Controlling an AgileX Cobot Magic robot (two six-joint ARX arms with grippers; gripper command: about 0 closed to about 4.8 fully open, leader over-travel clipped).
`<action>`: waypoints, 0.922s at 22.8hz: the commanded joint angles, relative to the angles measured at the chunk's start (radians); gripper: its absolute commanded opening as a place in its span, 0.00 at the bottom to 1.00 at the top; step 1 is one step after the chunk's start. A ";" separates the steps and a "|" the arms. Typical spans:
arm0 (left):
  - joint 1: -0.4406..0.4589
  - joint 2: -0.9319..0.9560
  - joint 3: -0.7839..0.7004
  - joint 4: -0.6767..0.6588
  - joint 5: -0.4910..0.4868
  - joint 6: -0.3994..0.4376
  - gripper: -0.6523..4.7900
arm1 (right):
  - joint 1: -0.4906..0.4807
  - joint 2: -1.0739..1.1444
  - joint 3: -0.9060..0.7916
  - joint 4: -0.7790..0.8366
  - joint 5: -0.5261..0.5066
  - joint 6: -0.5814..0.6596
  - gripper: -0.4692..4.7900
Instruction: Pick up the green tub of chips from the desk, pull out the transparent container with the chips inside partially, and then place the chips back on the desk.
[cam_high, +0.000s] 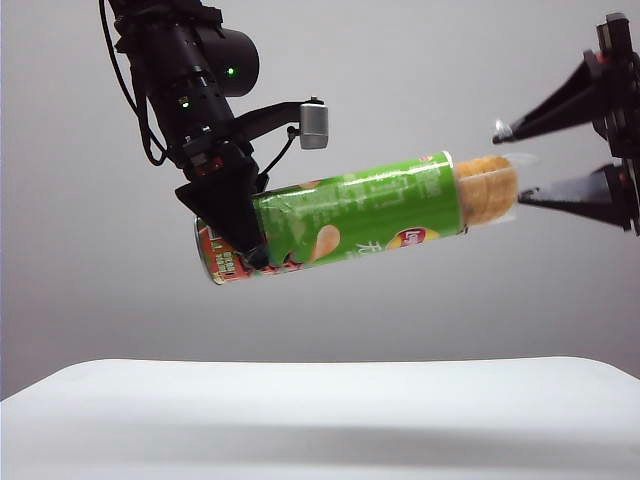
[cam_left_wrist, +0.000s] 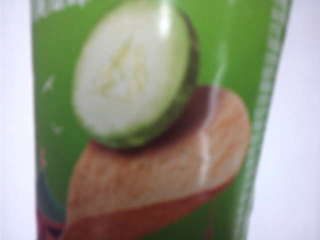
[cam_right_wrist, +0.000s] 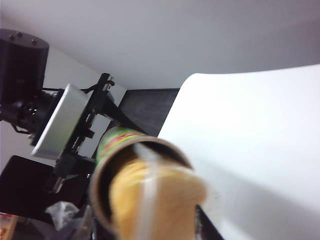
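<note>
Above the white desk (cam_high: 320, 400), the left gripper (cam_high: 240, 235) grasps the green tub of chips (cam_high: 350, 215) in midair, nearly level. Chips (cam_high: 485, 190) in the transparent container (cam_high: 495, 190) protrude toward the right gripper (cam_high: 515, 162), whose jaws stand spread, released.

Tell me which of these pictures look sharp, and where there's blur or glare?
Exterior view: sharp and evenly lit, the bright-green cylindrical chip can crisp, a soft shadow on the plain white desk. Left wrist view: the can's printed chip picture fills the frame, out of focus, with a pale glare streak. Right wrist view: the golden-yellow stacked chips in the clear plastic container are blurred; the desk behind is clearer.
</note>
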 joint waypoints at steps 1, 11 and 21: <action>0.007 -0.003 0.002 0.041 -0.072 -0.010 0.50 | 0.000 -0.005 0.004 0.077 -0.020 -0.009 0.85; 0.091 -0.003 -0.016 0.036 -0.087 -0.122 0.50 | 0.000 -0.009 0.005 -0.055 0.063 -0.016 0.91; 0.128 -0.003 -0.093 0.038 -0.071 -0.159 0.50 | 0.025 -0.157 0.290 -0.748 0.369 -0.517 0.91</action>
